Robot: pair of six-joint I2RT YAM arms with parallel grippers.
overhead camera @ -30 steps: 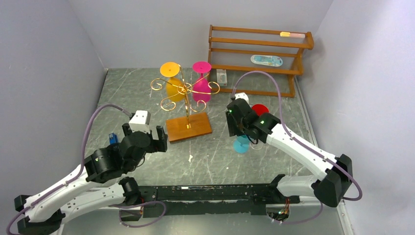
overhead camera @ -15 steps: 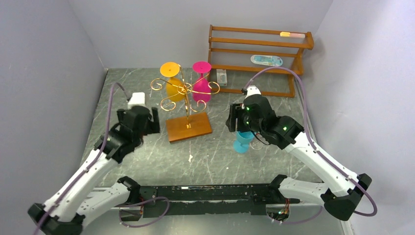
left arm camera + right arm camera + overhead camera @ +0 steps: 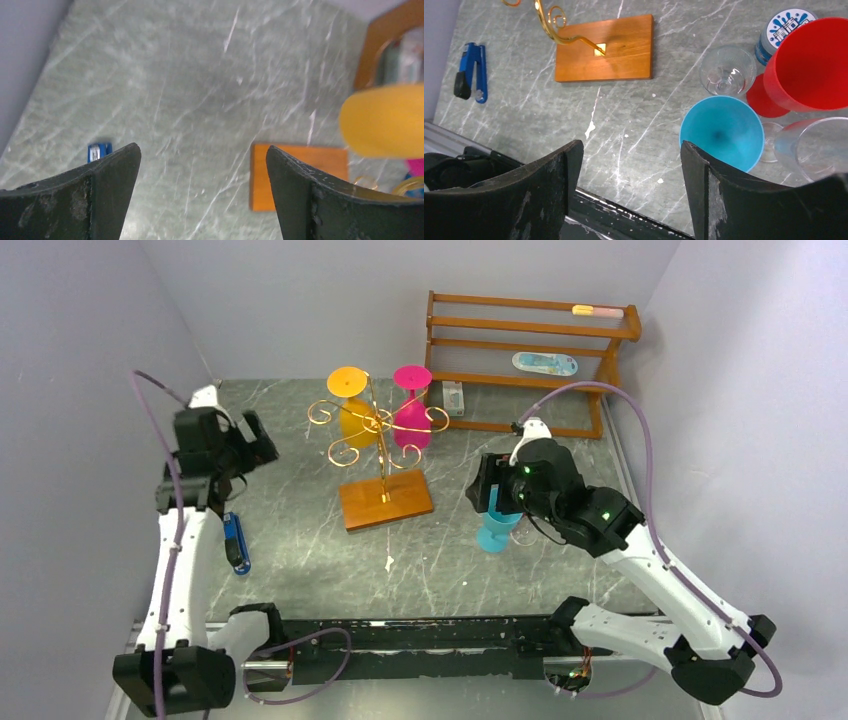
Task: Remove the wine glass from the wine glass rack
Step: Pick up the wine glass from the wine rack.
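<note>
Table (image 3: 300,550): a flat grey-green slab of stone-like pattern with pale veins. It shows bare through the gaps of both my pincers.
Wine glass rack (image 3: 380,455): thin gold wire, with a straight central pole and curled spiral arms, on a flat rectangular orange-brown wooden base with fine grain. It stands between my two pincers, ahead of the left one and well off to the side of the right one.
On the rack: a yellow wine glass (image 3: 354,422) and a pink wine glass (image 3: 411,426), both opaque and smooth. They hang bowl down with their round feet up. The yellow one is the nearer to my left pincer.
Blue wine glass (image 3: 721,131): opaque sky-blue with a round bowl, upright on the table and off the rack. It is under my right pincer, its rim just beside one fingertip and outside the gap. I cannot tell whether they touch.
Beyond it: a glossy red cup (image 3: 809,65), a clear glass (image 3: 727,70) and a round blue-and-white lid (image 3: 791,22).
Left pincer (image 3: 202,150): black, scuffed, tapered fingers (image 3: 310,200) spread wide and holding nothing, raised above the table.
Right pincer (image 3: 631,145): the same black fingers, apart, with only bare table between them.
Blue tool (image 3: 471,72): small and blue with a black end, flat on the table below my left pincer.
</note>
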